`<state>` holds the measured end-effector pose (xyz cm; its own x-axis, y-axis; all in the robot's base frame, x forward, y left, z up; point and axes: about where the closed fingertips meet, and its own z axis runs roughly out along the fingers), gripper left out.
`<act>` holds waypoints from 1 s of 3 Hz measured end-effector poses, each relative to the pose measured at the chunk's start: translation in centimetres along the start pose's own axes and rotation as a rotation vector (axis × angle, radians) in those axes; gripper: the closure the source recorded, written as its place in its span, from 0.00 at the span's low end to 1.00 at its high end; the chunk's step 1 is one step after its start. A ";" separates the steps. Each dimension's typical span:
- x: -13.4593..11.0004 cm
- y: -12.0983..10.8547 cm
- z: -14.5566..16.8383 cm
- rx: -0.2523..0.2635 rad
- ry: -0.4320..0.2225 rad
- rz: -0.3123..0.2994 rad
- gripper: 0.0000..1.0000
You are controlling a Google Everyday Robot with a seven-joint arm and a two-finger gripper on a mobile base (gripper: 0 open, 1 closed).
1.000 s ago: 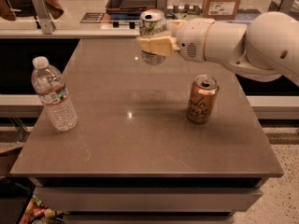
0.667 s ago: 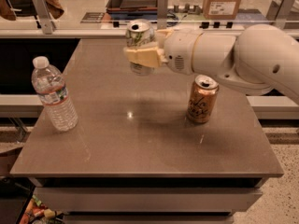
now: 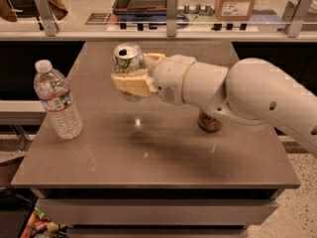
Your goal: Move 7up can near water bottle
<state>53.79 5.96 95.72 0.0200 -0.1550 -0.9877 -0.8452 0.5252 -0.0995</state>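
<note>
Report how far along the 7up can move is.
Done: the gripper is shut on the 7up can, lifted clear of the table. In hand: the can hangs over mid-table, apart from the water bottle. Remaining: set it down beside the bottle and release.

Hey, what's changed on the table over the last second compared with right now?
The claw, shut on the small white-and-silver 7up can with green markings, has carried it leftward in the picture and nearer the camera, above the brown table, toward the clear ribbed plastic water bottle. The arm now hides most of the orange-tan can. Nothing was let go; the bottle and the orange-tan can stayed put.
</note>
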 end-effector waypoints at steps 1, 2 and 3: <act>1.6 1.4 0.9 -0.006 -0.014 0.007 1.00; 3.6 1.9 1.9 -0.028 -0.020 0.039 1.00; 5.6 2.1 2.9 -0.055 -0.024 0.078 1.00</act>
<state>53.71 8.59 89.65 -0.0347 -0.0951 -0.9949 -0.8724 0.4884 -0.0162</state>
